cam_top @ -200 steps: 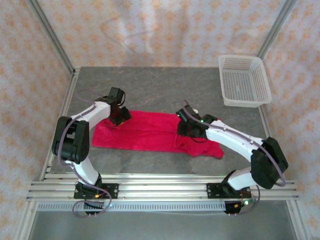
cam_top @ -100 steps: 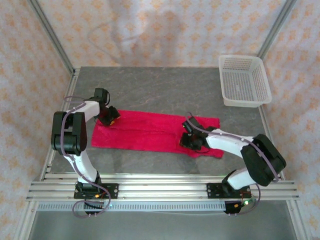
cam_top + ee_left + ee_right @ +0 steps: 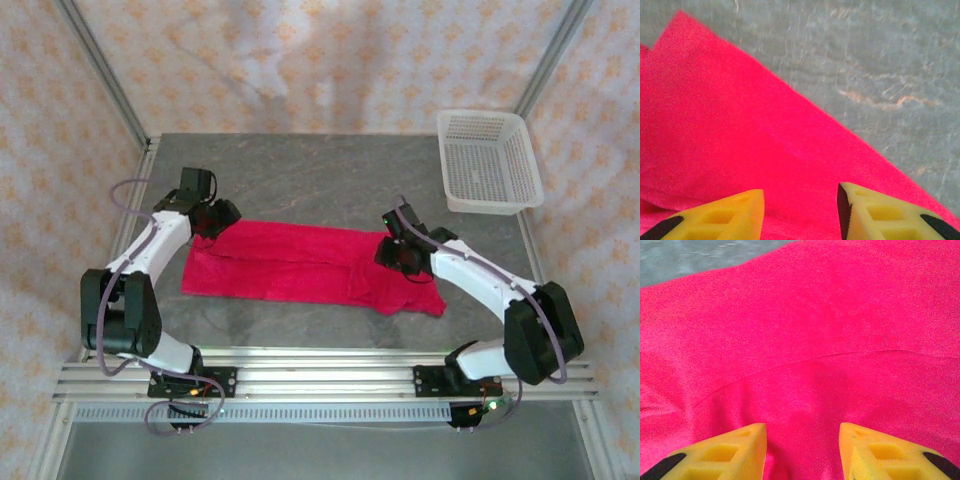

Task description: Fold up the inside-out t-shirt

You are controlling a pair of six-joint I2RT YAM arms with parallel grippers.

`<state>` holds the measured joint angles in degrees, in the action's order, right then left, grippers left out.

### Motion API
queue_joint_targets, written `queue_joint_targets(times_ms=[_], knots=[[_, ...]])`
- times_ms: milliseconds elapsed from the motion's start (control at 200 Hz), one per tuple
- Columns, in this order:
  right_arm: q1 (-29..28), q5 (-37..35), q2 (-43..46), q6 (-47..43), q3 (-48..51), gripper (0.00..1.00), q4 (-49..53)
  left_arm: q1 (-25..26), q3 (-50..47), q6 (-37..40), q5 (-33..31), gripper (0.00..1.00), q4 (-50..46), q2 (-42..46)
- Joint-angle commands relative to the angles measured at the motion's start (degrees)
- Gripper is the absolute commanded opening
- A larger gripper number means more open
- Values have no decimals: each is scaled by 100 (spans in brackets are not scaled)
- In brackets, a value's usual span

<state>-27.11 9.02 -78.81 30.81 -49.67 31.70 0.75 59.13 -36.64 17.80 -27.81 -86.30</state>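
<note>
The inside-out t-shirt [image 3: 300, 265] lies on the grey table as a long red strip running left to right. My left gripper [image 3: 213, 220] hovers at the strip's far left corner, open, with flat red cloth [image 3: 740, 125] below its yellow fingers [image 3: 730, 215] and nothing between them. Over the strip's right part, near its far edge, my right gripper [image 3: 398, 248] is open too. A faint seam [image 3: 805, 360] crosses the cloth [image 3: 805, 305] ahead of its fingers [image 3: 875, 450]. No white tag shows.
A white mesh basket [image 3: 490, 160] stands at the back right of the table. Bare grey tabletop [image 3: 320, 170] lies behind the shirt and a narrower band [image 3: 300, 325] in front of it. Metal frame posts and patterned curtains close in the sides.
Both grippers swung toward the near side, then back to the shirt's far edge; the left one ended farther left. The shirt's right end still lies rumpled.
</note>
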Motion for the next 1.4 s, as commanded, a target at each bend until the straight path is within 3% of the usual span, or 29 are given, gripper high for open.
queue_joint_targets(times_ms=[0,215,455,515,585,635,726,1031,1186,1256,1396], knots=[[364,91,-99,5,305,43,273,-186,-594,-124,81,44,167,-307],[1142,391,-132,-124,903,42,59,-904,-1009,0,167,44,470,-725],[1442,268,54,-387,827,40,509,-1107,-870,2,414,44,228,-640],[1442,277,333,-502,728,45,657,-1078,-821,-53,485,47,127,-360],[1437,179,629,-600,707,72,671,-1026,-671,-53,405,51,-106,20],[1450,64,723,-649,747,86,587,-992,-553,-30,330,54,-252,268],[1448,-1,551,-746,795,91,337,-962,-353,29,224,55,-490,537],[1289,33,-580,-835,476,75,-241,-925,-340,52,373,55,-535,709],[840,-159,-887,-627,341,56,-351,-902,-416,8,402,54,-471,746],[694,-232,-1051,-515,301,43,-373,-897,-403,19,399,54,-488,744],[600,-329,-1276,-408,282,34,-384,-891,-346,47,400,54,-541,764]])
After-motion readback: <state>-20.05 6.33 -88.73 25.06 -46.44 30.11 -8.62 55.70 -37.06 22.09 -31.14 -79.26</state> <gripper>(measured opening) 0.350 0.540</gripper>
